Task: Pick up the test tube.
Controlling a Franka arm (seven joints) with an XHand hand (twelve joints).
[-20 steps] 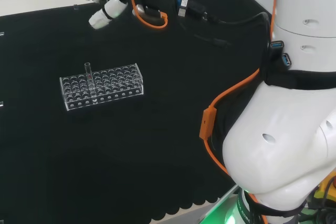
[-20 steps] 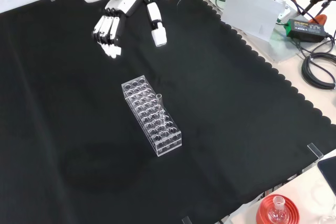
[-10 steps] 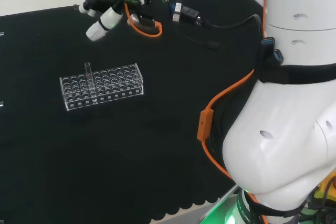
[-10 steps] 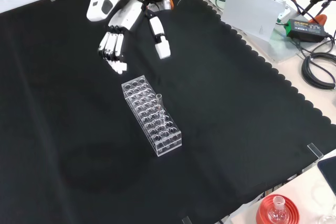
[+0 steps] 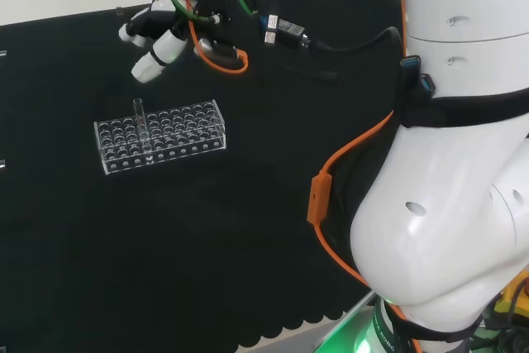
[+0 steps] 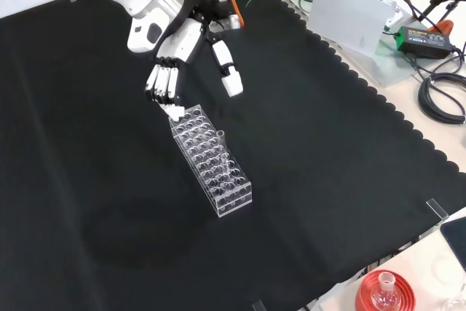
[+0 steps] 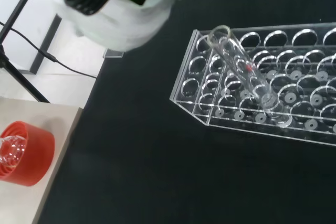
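Movement since a second ago has carried the hand (image 6: 175, 63) from the table's (image 6: 109, 202) far edge down toward the rack (image 6: 211, 162), so the reach for the tube is well under way. Fingers (image 6: 166, 87) hang straight and relaxed, thumb spread apart, holding nothing; their tips sit just above the rack's far end in the front view. Upright in the rack stands the test tube (image 5: 139, 121), untouched.

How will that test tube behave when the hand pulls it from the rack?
The test tube looks like thin clear glass: probably light, slippery, fragile. It stands alone in the clear rack, so a sideways pull may drag the rack. The hand is open above.
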